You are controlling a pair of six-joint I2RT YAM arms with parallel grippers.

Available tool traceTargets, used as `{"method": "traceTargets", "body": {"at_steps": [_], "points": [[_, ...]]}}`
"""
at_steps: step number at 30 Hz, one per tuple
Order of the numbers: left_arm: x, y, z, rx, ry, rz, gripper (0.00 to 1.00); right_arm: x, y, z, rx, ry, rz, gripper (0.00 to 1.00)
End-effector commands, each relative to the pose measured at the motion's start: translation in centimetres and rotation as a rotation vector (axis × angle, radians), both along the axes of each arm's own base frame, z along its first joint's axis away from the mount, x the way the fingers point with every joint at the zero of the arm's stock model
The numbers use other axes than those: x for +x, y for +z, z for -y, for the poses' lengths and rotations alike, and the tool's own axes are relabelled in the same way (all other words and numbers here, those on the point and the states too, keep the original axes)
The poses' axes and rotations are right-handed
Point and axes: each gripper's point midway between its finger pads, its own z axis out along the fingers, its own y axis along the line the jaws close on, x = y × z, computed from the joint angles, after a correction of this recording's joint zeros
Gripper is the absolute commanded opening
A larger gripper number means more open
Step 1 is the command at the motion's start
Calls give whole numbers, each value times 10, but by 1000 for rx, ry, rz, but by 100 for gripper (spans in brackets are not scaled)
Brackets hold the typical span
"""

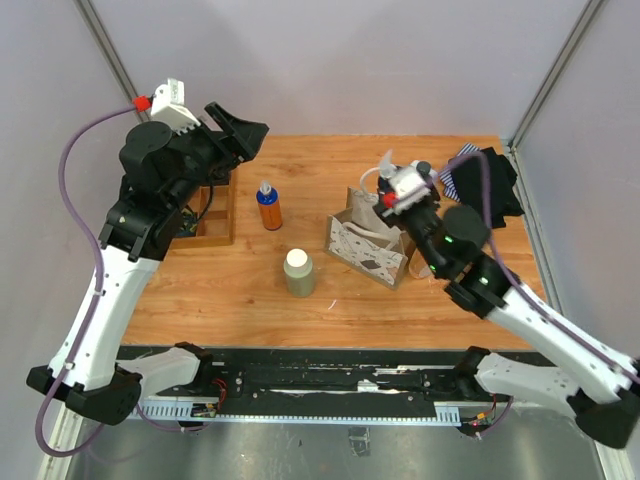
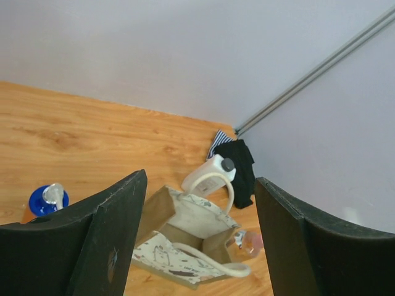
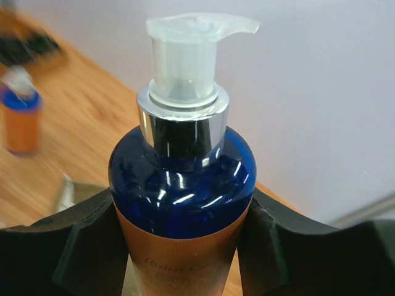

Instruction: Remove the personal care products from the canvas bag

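Note:
The canvas bag stands open right of the table's middle, and its inside shows in the left wrist view. My right gripper hangs over the bag, shut on an orange bottle with a dark blue shoulder and clear pump, held between both pads. A second orange bottle with a blue cap and an olive-beige bottle with a cream cap stand on the table left of the bag. A white bottle lies behind the bag and a pink-capped clear one beside it. My left gripper is raised at the far left, open and empty.
A wooden compartment tray sits under the left arm. A black garment with striped cloth lies in the far right corner by the wall. Grey walls close off the back and both sides of the table.

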Motion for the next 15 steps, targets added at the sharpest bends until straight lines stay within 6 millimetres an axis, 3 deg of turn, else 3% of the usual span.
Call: {"method": "traceTargets", "body": {"at_steps": [1, 6, 8, 15], "points": [[10, -27, 2, 56, 2, -53, 75, -68, 58, -6, 317, 236, 29, 1], [12, -41, 8, 53, -27, -68, 74, -115, 33, -30, 461, 489, -134, 1], [12, -45, 8, 53, -27, -68, 74, -125, 10, -42, 494, 559, -197, 1], [4, -58, 2, 89, -20, -94, 74, -118, -88, -68, 530, 524, -366, 1]]}}
